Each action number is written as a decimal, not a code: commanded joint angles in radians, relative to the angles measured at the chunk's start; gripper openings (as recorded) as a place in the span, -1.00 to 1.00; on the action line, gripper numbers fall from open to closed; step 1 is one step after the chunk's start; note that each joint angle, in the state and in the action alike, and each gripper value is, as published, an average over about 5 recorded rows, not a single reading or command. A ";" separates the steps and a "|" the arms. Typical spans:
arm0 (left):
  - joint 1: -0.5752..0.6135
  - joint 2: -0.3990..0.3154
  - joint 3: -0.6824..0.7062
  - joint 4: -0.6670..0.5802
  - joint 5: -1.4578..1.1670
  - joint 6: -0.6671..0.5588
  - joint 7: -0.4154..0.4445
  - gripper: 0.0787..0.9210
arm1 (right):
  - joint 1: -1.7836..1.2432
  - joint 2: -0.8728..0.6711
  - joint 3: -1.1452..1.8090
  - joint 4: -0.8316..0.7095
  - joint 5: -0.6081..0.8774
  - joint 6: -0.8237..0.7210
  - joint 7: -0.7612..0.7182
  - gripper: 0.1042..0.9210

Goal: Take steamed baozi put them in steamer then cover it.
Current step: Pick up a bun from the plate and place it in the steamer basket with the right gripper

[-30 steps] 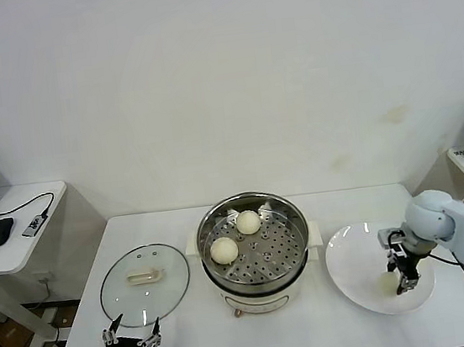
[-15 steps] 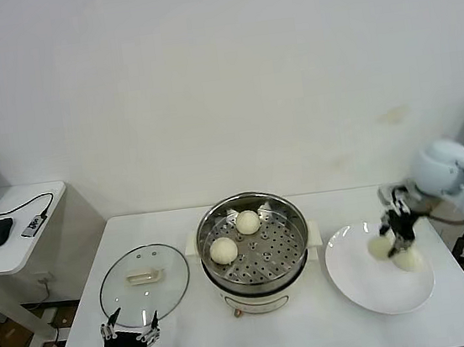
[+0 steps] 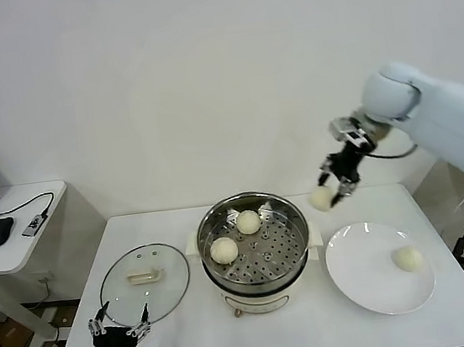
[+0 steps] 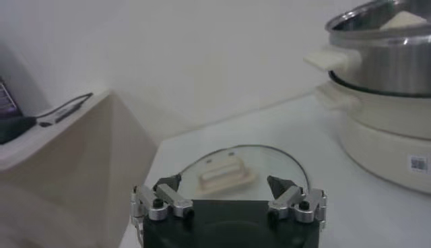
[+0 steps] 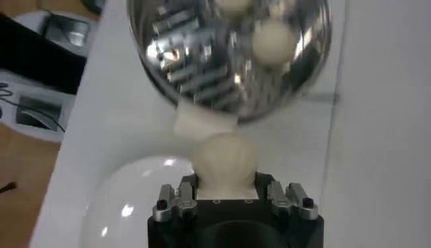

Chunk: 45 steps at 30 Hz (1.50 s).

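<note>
A plain white wall [image 3: 203, 75] backs the white table [image 3: 192, 331], with a side desk [image 3: 13, 251] at left.

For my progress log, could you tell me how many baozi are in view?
4: two baozi in the steamer, one held aloft by the right gripper, one on the plate.

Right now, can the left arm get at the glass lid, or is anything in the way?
Probably yes. The left end effector hangs open at the table's near edge, just short of the lid, whose handle lies straight ahead with nothing between. The right end effector is across the steamer, holding a baozi.
</note>
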 commanded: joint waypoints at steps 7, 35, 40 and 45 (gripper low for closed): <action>0.010 -0.013 -0.001 -0.025 0.006 -0.002 -0.001 0.77 | -0.006 0.220 -0.085 0.099 -0.320 0.563 0.047 0.05; 0.007 -0.010 0.003 -0.017 0.001 -0.002 0.000 0.77 | -0.196 0.266 -0.098 0.259 -0.500 0.574 0.087 0.05; 0.003 -0.008 0.004 -0.008 0.001 -0.003 0.002 0.77 | -0.220 0.264 -0.095 0.256 -0.522 0.567 0.109 0.05; 0.002 -0.008 0.009 -0.006 0.001 -0.003 0.007 0.77 | -0.236 0.260 -0.082 0.251 -0.551 0.556 0.120 0.05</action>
